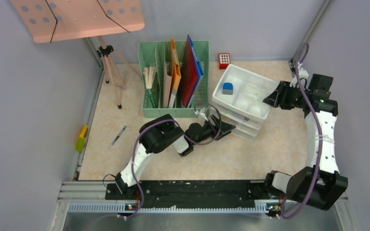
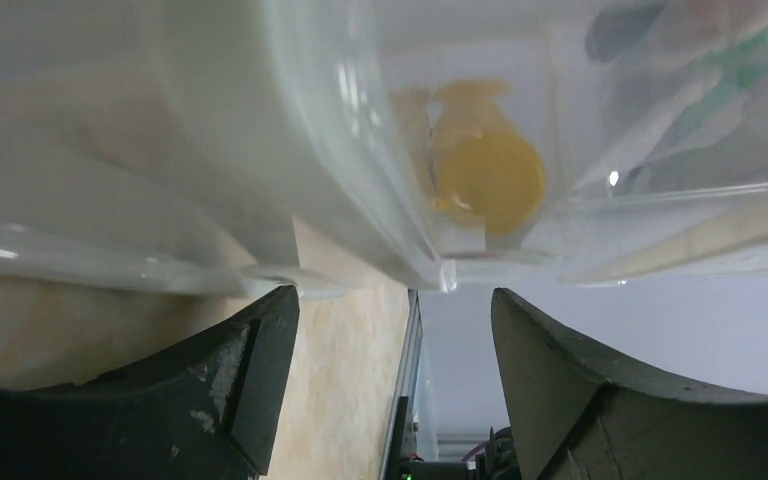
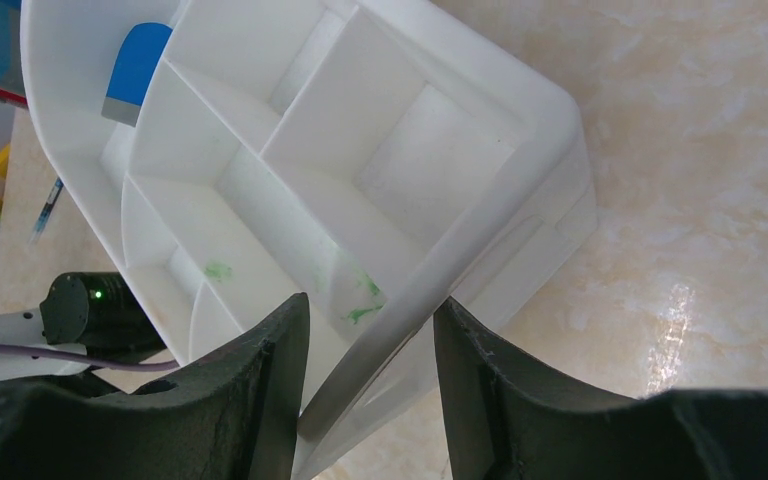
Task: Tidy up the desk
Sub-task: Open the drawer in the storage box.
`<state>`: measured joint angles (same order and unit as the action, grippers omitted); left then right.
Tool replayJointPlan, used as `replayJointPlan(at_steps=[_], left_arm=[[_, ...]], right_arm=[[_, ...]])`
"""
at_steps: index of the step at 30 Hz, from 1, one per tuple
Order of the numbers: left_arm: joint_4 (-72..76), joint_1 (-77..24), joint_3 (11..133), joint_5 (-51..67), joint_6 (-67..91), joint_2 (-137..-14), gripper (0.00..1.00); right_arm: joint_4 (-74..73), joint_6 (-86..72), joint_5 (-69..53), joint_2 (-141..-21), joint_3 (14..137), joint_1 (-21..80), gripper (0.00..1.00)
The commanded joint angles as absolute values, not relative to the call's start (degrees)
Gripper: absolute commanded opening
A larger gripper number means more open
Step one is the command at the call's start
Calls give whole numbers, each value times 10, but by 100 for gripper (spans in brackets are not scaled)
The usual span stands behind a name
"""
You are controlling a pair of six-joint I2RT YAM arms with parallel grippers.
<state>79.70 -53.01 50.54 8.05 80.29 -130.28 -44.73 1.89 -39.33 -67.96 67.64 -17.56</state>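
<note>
Beige desk (image 1: 255, 154) sits between grey walls, under both arms. Now the left gripper (image 1: 225, 129) hangs spread wide at the white organizer's (image 1: 248, 121) clear drawers. And the right gripper (image 1: 270, 99) straddles its top rim.

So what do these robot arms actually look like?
The left arm and right arm have white links joined by chunky black joints, with a purple cable running along each. The left gripper and right gripper each end in two black, wedge-shaped fingers.

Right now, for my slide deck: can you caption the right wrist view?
Right claw straddles a wall of the white organizer on the marble desk.
</note>
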Motion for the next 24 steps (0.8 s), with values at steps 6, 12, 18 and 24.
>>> replayJointPlan(at_steps=[6,12,18,24], left_arm=[[847,-513,570,91,806,-1347,74],[873,-512,585,99,822,-1355,73],[900,-513,569,111,809,-1342,71],[918,-519,562,126,802,-1326,69]], right_arm=[[-482,54,-389,-693,669,-174,47],[-479,54,-391,-691,662,-175,47],[-476,54,-393,-695,663,-175,47],[-477,57,-389,-695,662,-175,47]])
